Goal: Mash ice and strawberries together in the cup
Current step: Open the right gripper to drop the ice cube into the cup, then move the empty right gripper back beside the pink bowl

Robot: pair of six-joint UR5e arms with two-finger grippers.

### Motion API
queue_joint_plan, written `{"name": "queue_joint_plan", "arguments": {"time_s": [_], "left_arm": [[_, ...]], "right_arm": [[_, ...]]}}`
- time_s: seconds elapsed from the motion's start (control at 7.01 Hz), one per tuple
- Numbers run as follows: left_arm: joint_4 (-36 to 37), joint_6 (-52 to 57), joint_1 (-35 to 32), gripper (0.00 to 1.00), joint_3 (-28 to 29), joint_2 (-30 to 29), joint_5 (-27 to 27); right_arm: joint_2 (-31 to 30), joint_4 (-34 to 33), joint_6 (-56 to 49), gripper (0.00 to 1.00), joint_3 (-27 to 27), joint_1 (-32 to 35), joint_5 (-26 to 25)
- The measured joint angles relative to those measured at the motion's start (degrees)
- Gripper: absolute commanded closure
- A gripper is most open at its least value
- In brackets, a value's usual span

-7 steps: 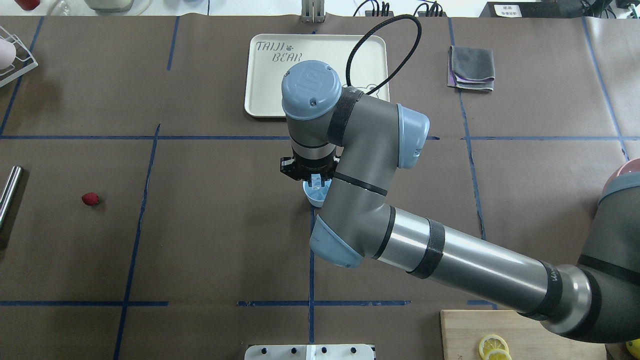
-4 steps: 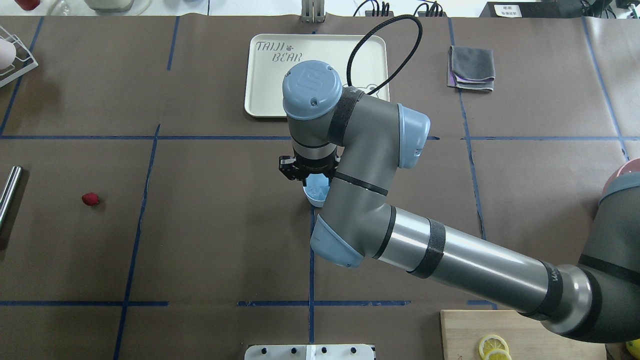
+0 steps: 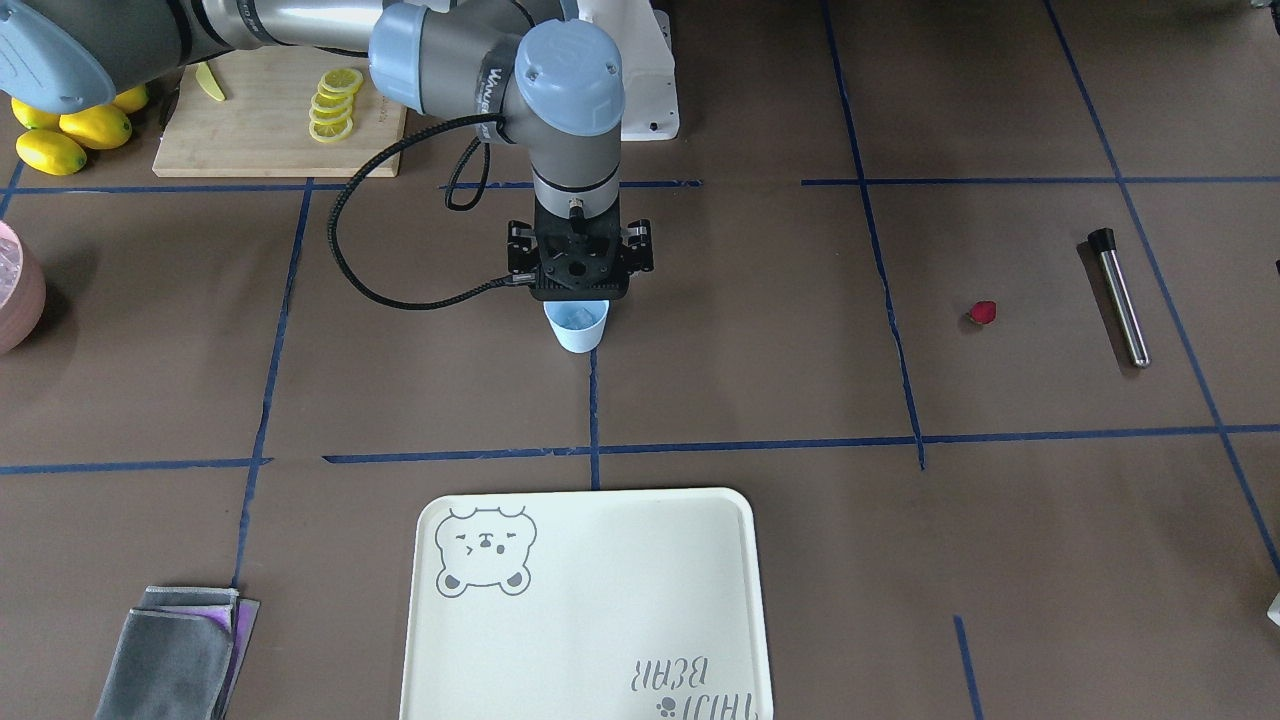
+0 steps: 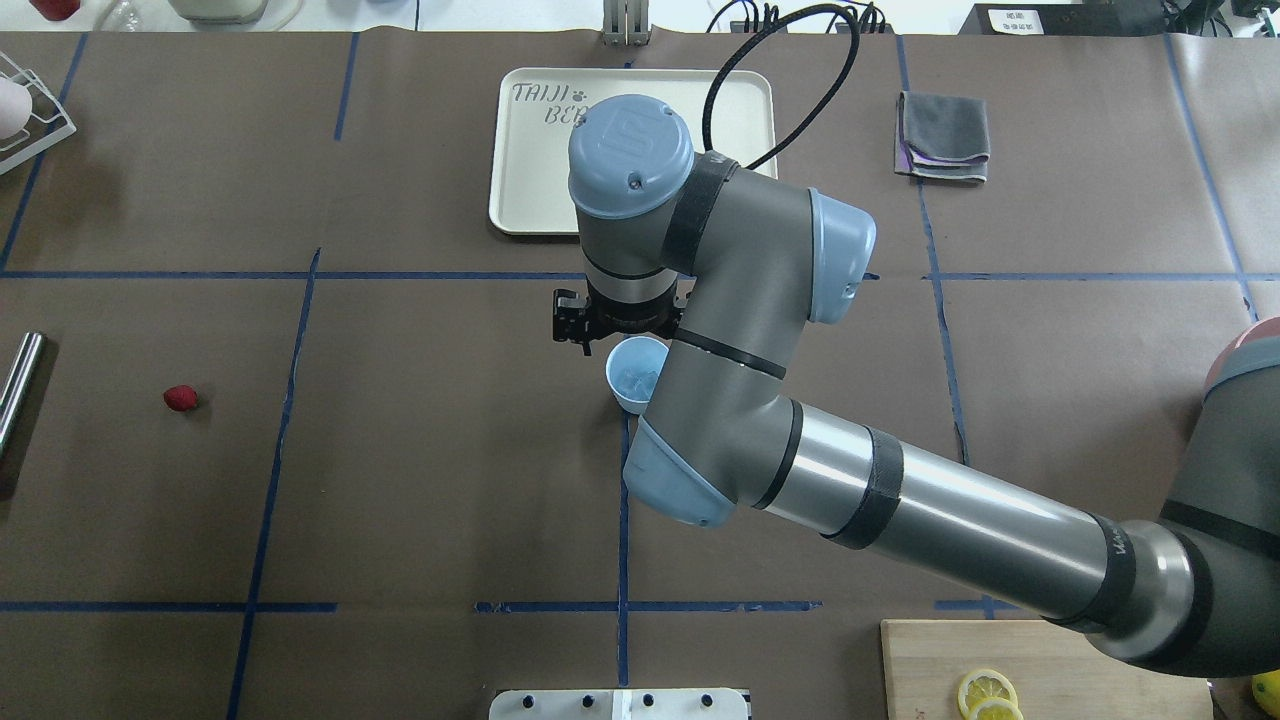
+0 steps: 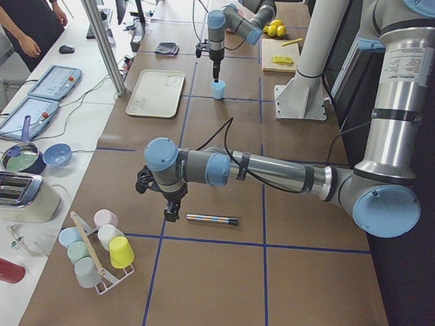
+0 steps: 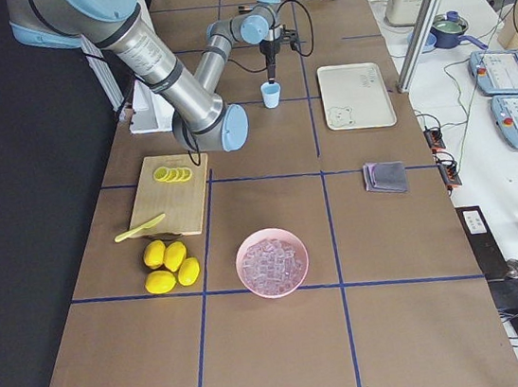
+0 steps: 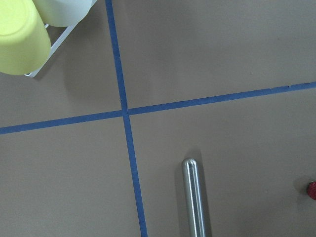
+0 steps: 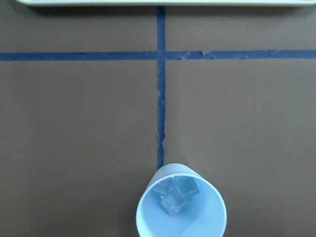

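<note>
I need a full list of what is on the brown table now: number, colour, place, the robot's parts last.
cup: one, light blue, table middle
ice cubes: few, clear, inside the cup
strawberry: one, dark red, left side
metal rod: one, silver, beyond the strawberry
tray: one, cream, far edge
cloth: one, grey-purple, far right
cutting board: one, wooden, near right
lemon slices: several, yellow, on the cutting board
lemons: four, yellow, beside the cutting board
bowl: one, pink, right end
cup rack: one, pastel cups, left end
right tool: one, black, open, above the cup
left tool: one, black, near the metal rod

The table (image 4: 400,500) bears cup (image 4: 632,374), strawberry (image 4: 181,398), tray (image 4: 530,160), cloth (image 4: 943,135), metal rod (image 3: 1120,298).
</note>
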Motion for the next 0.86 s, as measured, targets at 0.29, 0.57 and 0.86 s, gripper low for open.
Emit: {"name": "queue_joint_plan", "arguments": {"time_s": [0.29,0.57,0.86], "left_arm": [[-0.7,-5.6,3.6,0.0,-3.1,-0.4,0.3],[-10.2,-22.5,11.3,0.0,-6.7,1.2,3.1],[-27.6,-43.5,21.8,0.01,-7.2,5.0,10.2]], "right_arm": [[-5.7,-3.7,-2.3,0.01,10.2,5.2,2.4],[-17.7,-4.2,-14.1,0.01,20.1,13.2,5.6],[-29.0,-3.9,-30.1,0.01,24.7,22.0,8.7]]}}
